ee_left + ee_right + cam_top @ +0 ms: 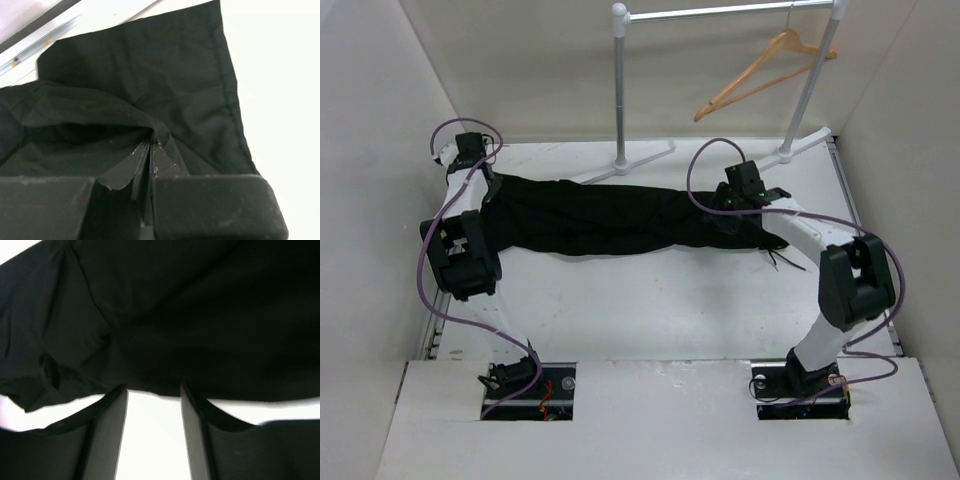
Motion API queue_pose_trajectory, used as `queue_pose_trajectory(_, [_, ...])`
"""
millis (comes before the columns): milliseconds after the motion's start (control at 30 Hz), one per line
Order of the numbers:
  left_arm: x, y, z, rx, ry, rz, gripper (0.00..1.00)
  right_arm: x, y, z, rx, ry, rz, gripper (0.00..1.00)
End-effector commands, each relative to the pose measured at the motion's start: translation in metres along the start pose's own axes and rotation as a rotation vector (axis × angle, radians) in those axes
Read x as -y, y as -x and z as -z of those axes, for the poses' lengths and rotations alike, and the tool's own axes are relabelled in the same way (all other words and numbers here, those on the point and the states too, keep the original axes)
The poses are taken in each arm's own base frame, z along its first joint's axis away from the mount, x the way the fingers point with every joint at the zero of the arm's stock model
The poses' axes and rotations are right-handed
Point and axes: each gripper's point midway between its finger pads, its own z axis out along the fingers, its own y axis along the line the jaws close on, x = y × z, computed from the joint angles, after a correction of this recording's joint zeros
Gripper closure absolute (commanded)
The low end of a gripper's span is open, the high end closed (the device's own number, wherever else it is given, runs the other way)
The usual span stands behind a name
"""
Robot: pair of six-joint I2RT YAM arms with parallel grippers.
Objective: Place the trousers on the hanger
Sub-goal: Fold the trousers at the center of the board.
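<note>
step: secure right end | left claw point(150, 147) clamped on trousers point(610, 215), left end | right claw point(152, 392) apart at fabric edge | advice: bite deep, both layers, before lifting toward hanger point(760, 75)

A robotics lab cell was shown. A white bench point(650, 310) was boxed in by plain white panels point(510, 60), and the left arm point(465, 255) and right arm point(855, 285) were bolted at its near edge.
</note>
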Motion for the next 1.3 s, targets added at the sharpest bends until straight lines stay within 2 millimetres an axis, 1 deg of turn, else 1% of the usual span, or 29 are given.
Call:
queue_pose_trajectory(0, [0.022, 0.024, 0.012, 0.071, -0.042, 0.029, 0.98, -0.007, 0.007, -0.016, -0.002, -0.026, -0.020, 0.52])
queue_pose_trajectory(100, [0.027, 0.028, 0.010, 0.079, -0.051, 0.039, 0.98, -0.001, 0.004, -0.029, -0.026, -0.071, -0.028, 0.53])
queue_pose_trajectory(200, [0.033, 0.033, 0.007, 0.087, -0.059, 0.054, 0.98, 0.008, 0.005, -0.034, -0.032, -0.122, -0.002, 0.52])
queue_pose_trajectory(267, [0.038, 0.038, 0.005, 0.096, -0.067, 0.058, 0.99, 0.013, 0.006, -0.037, -0.041, -0.153, 0.025, 0.53])
queue_pose_trajectory(300, [0.041, 0.041, 0.003, 0.103, -0.070, 0.061, 0.99, 0.014, 0.005, -0.038, -0.049, -0.161, 0.042, 0.57])
queue_pose_trajectory(333, [0.042, 0.043, 0.001, 0.107, -0.069, 0.063, 0.99, 0.013, 0.002, -0.039, -0.065, -0.161, 0.064, 0.64])
queue_pose_trajectory(367, [0.043, 0.044, -0.001, 0.110, -0.067, 0.064, 0.99, 0.012, -0.001, -0.039, -0.073, -0.169, 0.083, 0.71])
queue_pose_trajectory(400, [0.045, 0.044, -0.004, 0.109, -0.066, 0.065, 0.99, 0.011, -0.004, -0.038, -0.078, -0.172, 0.095, 0.81])
queue_pose_trajectory(433, [0.045, 0.044, -0.007, 0.109, -0.064, 0.068, 0.99, 0.011, -0.005, -0.037, -0.077, -0.175, 0.102, 0.87])
queue_pose_trajectory(500, [0.042, 0.046, -0.010, 0.106, -0.057, 0.083, 0.99, 0.012, -0.003, -0.032, -0.054, -0.187, 0.108, 0.98])
queue_pose_trajectory(533, [0.042, 0.046, -0.010, 0.107, -0.059, 0.088, 0.99, 0.013, 0.001, -0.028, -0.038, -0.190, 0.115, 1.00])
queue_pose_trajectory(667, [0.044, 0.053, -0.007, 0.122, -0.066, 0.096, 0.99, 0.012, 0.009, -0.003, 0.004, -0.183, 0.149, 1.00])
queue_pose_trajectory(800, [0.046, 0.062, -0.004, 0.134, -0.070, 0.102, 0.99, 0.018, 0.007, 0.024, 0.020, -0.169, 0.189, 1.00])
queue_pose_trajectory(833, [0.048, 0.062, -0.004, 0.135, -0.072, 0.100, 0.99, 0.018, 0.004, 0.029, 0.021, -0.156, 0.196, 0.98])
queue_pose_trajectory(867, [0.049, 0.061, -0.004, 0.134, -0.074, 0.096, 0.99, 0.018, 0.004, 0.033, 0.024, -0.149, 0.205, 0.88])
queue_pose_trajectory(933, [0.048, 0.059, -0.006, 0.129, -0.070, 0.094, 0.99, 0.021, 0.001, 0.030, 0.014, -0.156, 0.226, 0.61])
queue_pose_trajectory(967, [0.049, 0.057, -0.006, 0.127, -0.072, 0.092, 0.99, 0.021, -0.003, 0.025, -0.003, -0.163, 0.240, 0.54])
queue_pose_trajectory(1100, [0.050, 0.047, -0.010, 0.112, -0.069, 0.084, 0.99, 0.020, -0.007, 0.011, -0.035, -0.182, 0.262, 0.43])
queue_pose_trajectory(1200, [0.048, 0.043, -0.011, 0.104, -0.066, 0.083, 0.99, 0.022, -0.015, 0.005, -0.076, -0.213, 0.304, 0.40])
queue_pose_trajectory(1267, [0.047, 0.041, -0.012, 0.100, -0.065, 0.082, 0.99, 0.022, -0.018, 0.001, -0.091, -0.223, 0.347, 0.40])
